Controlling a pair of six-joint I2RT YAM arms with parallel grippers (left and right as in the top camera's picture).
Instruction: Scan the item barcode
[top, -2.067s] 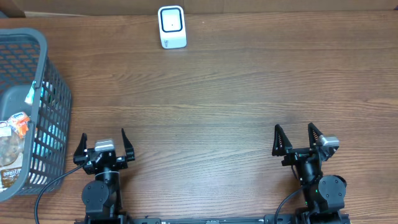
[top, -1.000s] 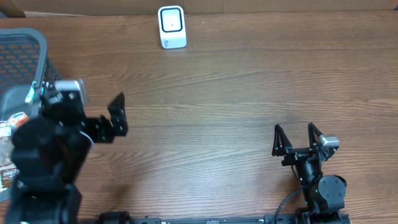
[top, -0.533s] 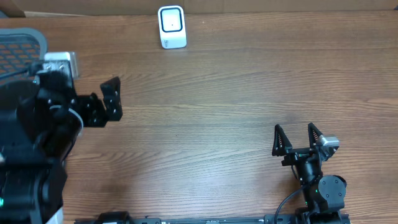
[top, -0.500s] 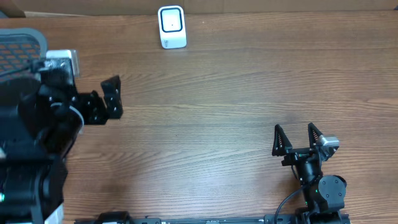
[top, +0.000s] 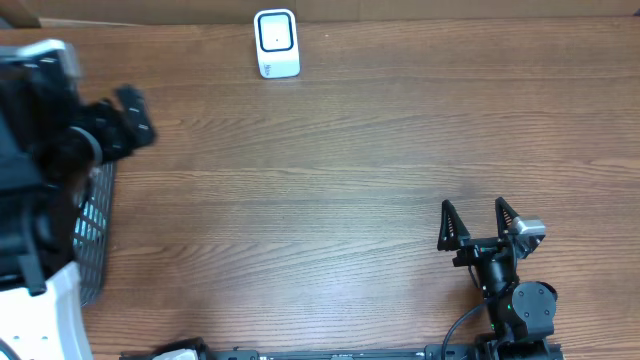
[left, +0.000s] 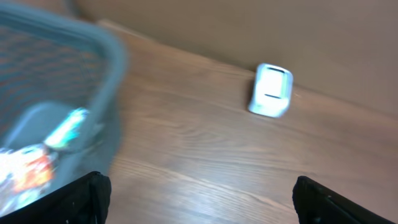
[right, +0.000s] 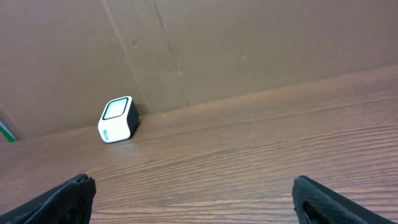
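The white barcode scanner (top: 276, 42) stands at the table's far edge, also visible as a blurred scanner (left: 270, 90) in the left wrist view and the scanner (right: 118, 119) in the right wrist view. The grey mesh basket (top: 95, 220) at the far left is mostly hidden under my raised left arm. In the left wrist view the basket (left: 106, 56) holds blurred packaged items, one orange and white (left: 25, 177). My left gripper (left: 200, 199) hangs open and empty beside the basket's right rim. My right gripper (top: 478, 228) rests open and empty at the front right.
A brown cardboard wall (right: 249, 43) runs behind the scanner along the table's far edge. The basket's rim stands well above the wood tabletop (top: 350, 170). My left arm's body covers the left edge of the overhead view.
My left arm has risen from its rest at the table front and swung back and left over the basket, jaws still open. The right arm has not moved.
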